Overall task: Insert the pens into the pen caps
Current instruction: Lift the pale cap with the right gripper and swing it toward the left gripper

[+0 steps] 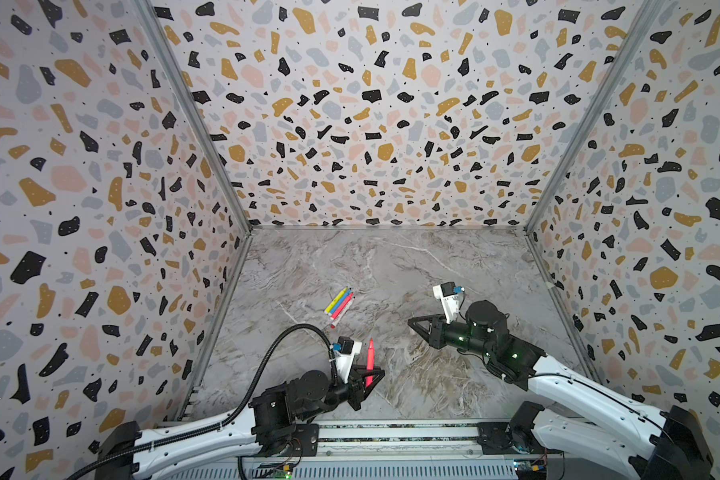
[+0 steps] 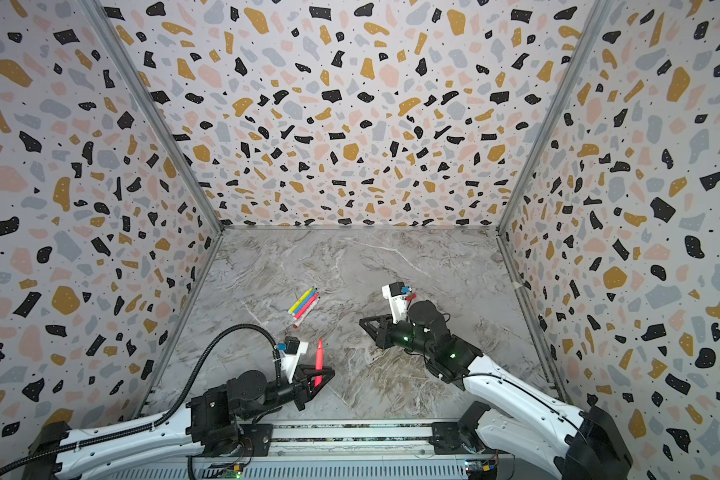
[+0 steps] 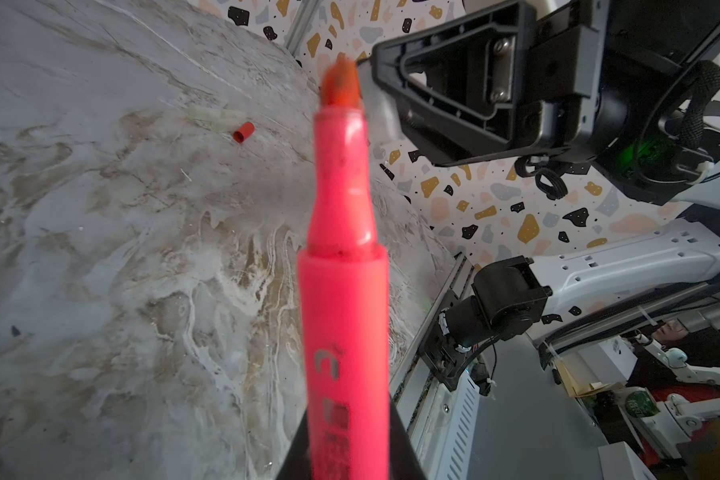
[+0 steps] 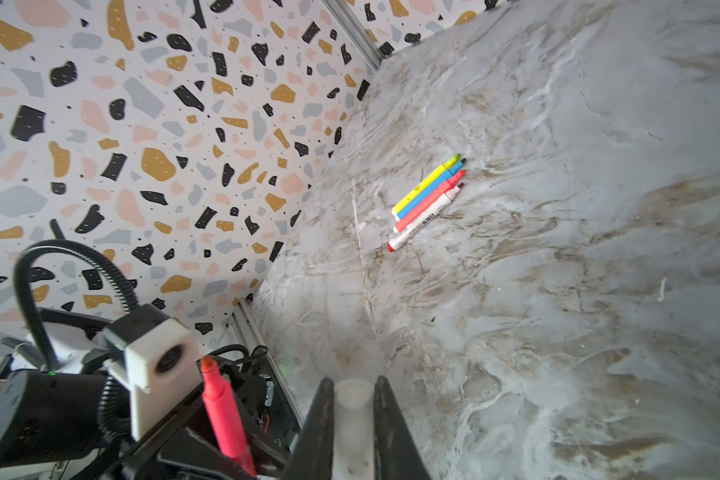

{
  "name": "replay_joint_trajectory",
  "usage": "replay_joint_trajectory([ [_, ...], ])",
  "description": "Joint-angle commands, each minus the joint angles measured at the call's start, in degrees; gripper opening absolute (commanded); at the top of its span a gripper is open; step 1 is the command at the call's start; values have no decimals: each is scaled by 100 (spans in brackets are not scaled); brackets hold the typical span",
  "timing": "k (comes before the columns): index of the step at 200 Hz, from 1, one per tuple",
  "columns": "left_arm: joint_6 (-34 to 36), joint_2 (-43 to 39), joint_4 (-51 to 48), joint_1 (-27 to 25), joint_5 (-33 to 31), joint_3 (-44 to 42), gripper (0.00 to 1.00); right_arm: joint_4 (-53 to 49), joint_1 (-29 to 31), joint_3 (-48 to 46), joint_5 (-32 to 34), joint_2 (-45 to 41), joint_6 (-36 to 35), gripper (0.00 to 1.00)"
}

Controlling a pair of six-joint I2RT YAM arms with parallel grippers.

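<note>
My left gripper (image 1: 368,380) (image 2: 317,376) (image 3: 348,453) is shut on an uncapped pinkish-red pen (image 1: 370,353) (image 2: 319,355) (image 3: 344,249) (image 4: 225,415), whose tip points away from the arm. My right gripper (image 1: 412,322) (image 2: 363,321) (image 4: 353,386) is shut on a clear pen cap (image 4: 352,419) (image 3: 385,112). It hovers just beyond the pen's tip, apart from it. Yellow, blue, pinkish-red and white-bodied pens (image 1: 339,305) (image 2: 304,305) (image 4: 429,199) lie side by side on the marble table (image 1: 391,270). A red pen cap (image 3: 243,132) lies loose on the table.
Pale translucent caps (image 3: 215,113) lie beside the red one. Patterned walls (image 1: 100,208) close the table in on three sides. A metal rail (image 1: 391,432) with both arm bases runs along the front edge.
</note>
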Motion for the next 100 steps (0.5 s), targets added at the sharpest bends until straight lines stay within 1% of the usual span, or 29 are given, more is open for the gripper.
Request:
replay_joint_trajectory([
  [1,-157,-3,539,-175,-299,-143,0,370,16,-198,81,-250,129,1],
  [23,-160,125,840,-330,-501,-163,0,623,9,-349,37,-377,19,1],
  [58,-69,677,1574,-457,-700,-141,0,707,-19,-289,-230,-273,-245,1],
  [81,-86,907,1864,-468,-689,-117,0,841,-134,-405,-262,-395,-224,1],
  [100,39,1096,1816,-468,-663,20,0,1184,-293,-553,-422,-441,-73,1],
])
